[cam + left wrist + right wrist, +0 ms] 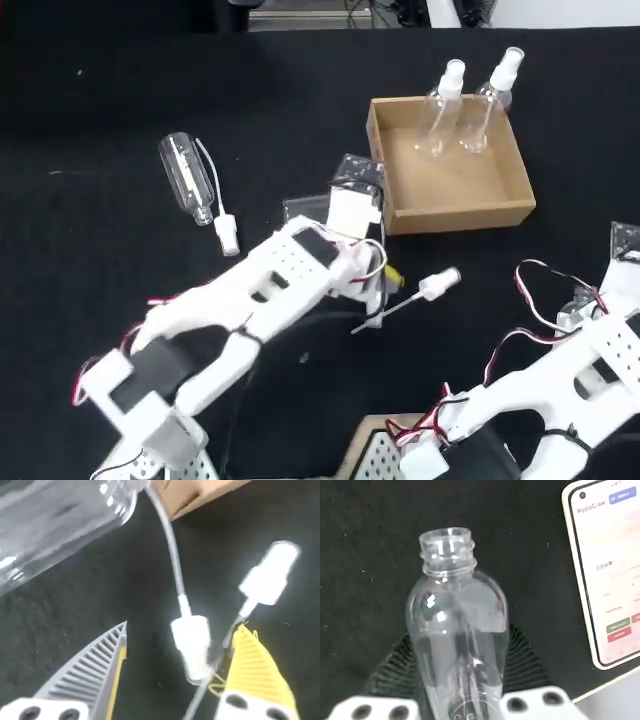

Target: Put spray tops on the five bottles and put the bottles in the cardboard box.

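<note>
A clear bottle [457, 625] with no top is clamped between the right gripper's [460, 647] black fingers, its long axis running straight out from the wrist, open threaded neck pointing away over the black table [365, 540], a phone [605, 570] nearby. Two capped bottles [438, 120] stand side by side in the cardboard box [460, 216], spray tops up; a bare bottle [185, 172] lies well left of the box, mouth toward the near side by a loose spray top [228, 235]. The left gripper [182, 627] hangs open near the box, a second spray top [192, 642] between its fingers, close to the yellow one.
</note>
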You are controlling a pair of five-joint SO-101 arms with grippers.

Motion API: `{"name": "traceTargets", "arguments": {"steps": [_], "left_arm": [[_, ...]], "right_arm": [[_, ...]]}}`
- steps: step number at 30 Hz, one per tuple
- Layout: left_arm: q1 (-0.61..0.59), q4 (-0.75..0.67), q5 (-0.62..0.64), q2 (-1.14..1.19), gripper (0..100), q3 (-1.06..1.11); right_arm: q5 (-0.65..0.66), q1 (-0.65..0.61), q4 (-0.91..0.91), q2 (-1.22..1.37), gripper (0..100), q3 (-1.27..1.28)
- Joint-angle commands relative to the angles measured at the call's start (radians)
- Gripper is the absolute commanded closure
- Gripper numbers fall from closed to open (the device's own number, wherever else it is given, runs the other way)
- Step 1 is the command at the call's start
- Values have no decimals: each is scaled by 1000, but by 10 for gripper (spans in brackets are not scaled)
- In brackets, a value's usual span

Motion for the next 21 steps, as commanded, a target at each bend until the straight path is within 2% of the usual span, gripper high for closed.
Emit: {"name": "traceTargets", "arguments": {"steps": [1, 16, 21], "left_arm": [[-5, -6, 8, 41, 689, -73], [22, 11, 8, 123, 695, -62], [21, 118, -48, 121, 847, -101]], "right_arm": [[28, 17, -20, 2, 988, -61], [28, 25, -20, 8, 988, -59], [21, -25, -25, 2, 988, 16]]}}
